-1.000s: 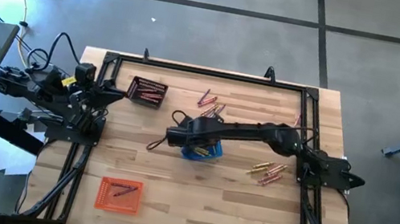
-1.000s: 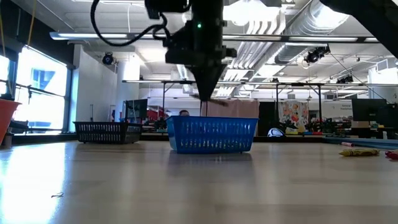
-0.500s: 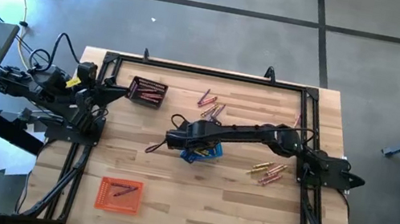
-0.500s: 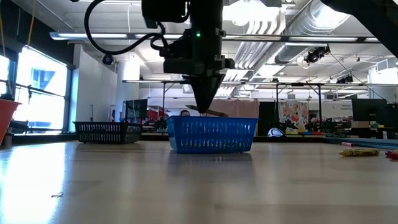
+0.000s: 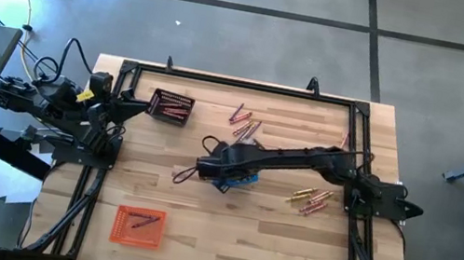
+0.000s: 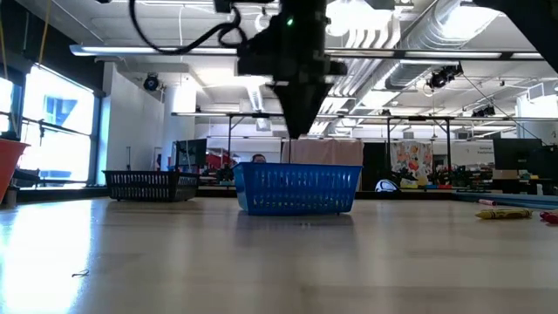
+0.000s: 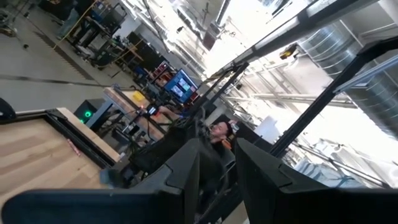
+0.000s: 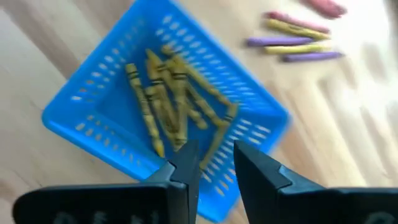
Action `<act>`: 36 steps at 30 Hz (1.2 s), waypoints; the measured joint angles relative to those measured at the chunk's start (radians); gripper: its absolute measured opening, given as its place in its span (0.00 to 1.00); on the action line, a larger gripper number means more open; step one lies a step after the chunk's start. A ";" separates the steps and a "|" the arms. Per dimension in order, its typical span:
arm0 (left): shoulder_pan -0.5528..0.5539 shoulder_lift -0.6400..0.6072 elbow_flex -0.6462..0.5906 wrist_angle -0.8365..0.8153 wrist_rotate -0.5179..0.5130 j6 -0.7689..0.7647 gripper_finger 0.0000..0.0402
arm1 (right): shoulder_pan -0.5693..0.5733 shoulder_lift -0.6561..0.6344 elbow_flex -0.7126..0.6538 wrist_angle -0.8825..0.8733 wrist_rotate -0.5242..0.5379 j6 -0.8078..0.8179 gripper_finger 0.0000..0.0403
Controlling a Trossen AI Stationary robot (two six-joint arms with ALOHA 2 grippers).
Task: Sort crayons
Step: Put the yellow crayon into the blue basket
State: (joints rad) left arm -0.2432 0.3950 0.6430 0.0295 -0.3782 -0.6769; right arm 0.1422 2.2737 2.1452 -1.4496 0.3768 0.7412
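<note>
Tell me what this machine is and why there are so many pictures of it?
It is a robot with two dark arms at a wooden table, sorting crayons by colour. One picture looks down from above, one looks level across the table, and two come from cameras on the arms' wrists.

The right gripper hangs over the blue basket, fingers apart and holding nothing. Yellow crayons lie inside that basket. The left gripper waits at the table's left edge, holding nothing.

Also on the table are a black basket, an orange basket and loose crayons waiting to be sorted.
</note>
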 joint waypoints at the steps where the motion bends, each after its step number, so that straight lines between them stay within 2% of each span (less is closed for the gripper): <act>1: 0.000 0.000 0.000 0.000 0.000 0.000 0.22 | 0.007 -0.019 0.000 -0.025 0.023 0.019 0.21; 5: 0.000 0.000 0.000 -0.004 -0.002 0.000 0.22 | 0.055 -0.106 0.000 -0.131 0.127 0.094 0.21; 8: 0.000 0.001 0.000 -0.005 -0.002 0.016 0.22 | 0.085 -0.179 -0.035 -0.102 0.172 0.073 0.21; 11: 0.000 0.001 0.000 -0.008 -0.001 0.016 0.22 | 0.102 -0.259 -0.132 -0.120 0.176 0.117 0.21; 13: 0.000 0.001 0.000 -0.009 0.007 0.016 0.22 | 0.119 -0.327 -0.249 -0.117 0.169 0.193 0.21; 17: 0.000 0.001 0.000 -0.009 0.033 0.016 0.22 | 0.177 -0.490 -0.514 -0.111 0.091 0.441 0.21; 21: 0.000 0.001 0.000 -0.009 0.033 0.016 0.22 | 0.247 -0.644 -0.756 -0.013 -0.032 0.721 0.21; 24: 0.000 0.001 0.000 -0.009 0.022 0.018 0.22 | 0.299 -0.721 -0.881 0.120 -0.101 0.805 0.21; 27: 0.000 0.001 0.000 -0.009 0.004 0.029 0.22 | 0.343 -0.757 -0.958 0.225 -0.079 0.688 0.21; 31: 0.000 0.001 0.000 -0.009 -0.039 0.035 0.22 | 0.369 -0.759 -1.019 0.271 -0.066 0.380 0.21; 36: 0.000 0.013 0.000 0.000 -0.057 0.035 0.22 | 0.370 -0.758 -1.098 0.349 -0.064 0.072 0.21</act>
State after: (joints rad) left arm -0.2428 0.4082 0.6430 0.0296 -0.4351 -0.6422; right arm 0.5125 1.5158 1.0475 -1.1005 0.3126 0.8128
